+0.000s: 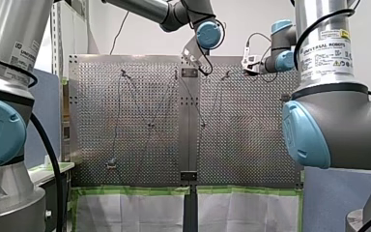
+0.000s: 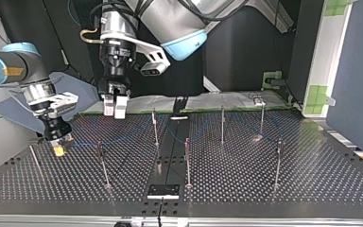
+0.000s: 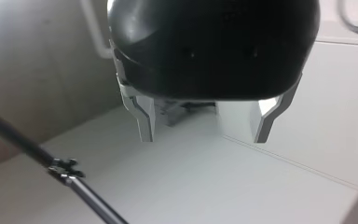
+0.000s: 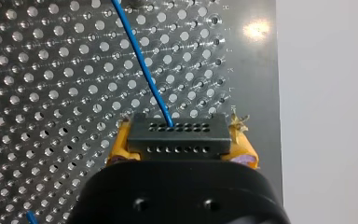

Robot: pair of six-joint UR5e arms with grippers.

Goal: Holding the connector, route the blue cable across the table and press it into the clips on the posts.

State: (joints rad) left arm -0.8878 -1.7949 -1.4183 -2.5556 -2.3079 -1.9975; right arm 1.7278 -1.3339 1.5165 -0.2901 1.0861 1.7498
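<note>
My right arm (image 2: pixel 9 66) comes in at the top view's left and reaches down close to the left side of the worktop (image 2: pixel 264 189), which is a metal plate full of little holes. Its jaws are clamped on the connector (image 4: pixel 177 136), a small black block with two rows of tiny holes. Yellow pads (image 4: pixel 121 144) press on both ends of the block. The blue cable (image 4: pixel 142 60) comes out of the connector's upper row of holes and runs away over the worktop, past the far end of the right wrist view. The connector sits above the holes, close to the plain strip at the worktop's edge. Thin posts (image 2: pixel 187 163) stand upright across the worktop, each with small clips (image 2: pixel 279 143) near the top. My left arm (image 2: pixel 170 19) hangs over the far edge of the worktop in the top view, left of the middle. Its jaws are apart with nothing between them, and the fingers (image 3: pixel 144 122) show pale. A thin dark rod (image 3: pixel 28 147) with a small clip on it shows off to the side of them
</note>
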